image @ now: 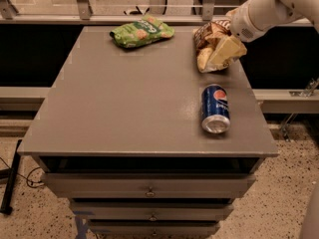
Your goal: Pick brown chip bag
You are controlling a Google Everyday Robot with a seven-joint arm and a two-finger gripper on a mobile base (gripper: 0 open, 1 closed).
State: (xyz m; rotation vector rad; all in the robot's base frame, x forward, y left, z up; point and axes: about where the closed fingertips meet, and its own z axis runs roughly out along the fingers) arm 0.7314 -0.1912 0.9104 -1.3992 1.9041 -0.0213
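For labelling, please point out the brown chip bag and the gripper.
brown chip bag [205,34]: camera view, dark upper part.
gripper [226,50]: camera view, its pale front end, at the bag.

On blue cylindrical soda can [215,108], lying on its side on grey worktop [124,113], nearer camera than claw [230,30]: round red-white-blue Pepsi logo; white wordmark beside it not clearly readable. Claw at far right of worktop, at top of wrinkly dark brown chip bag [213,51]: white lettering there, unreadable. Bright green snack bag [142,31], left of claw: pale lettering, unreadable.
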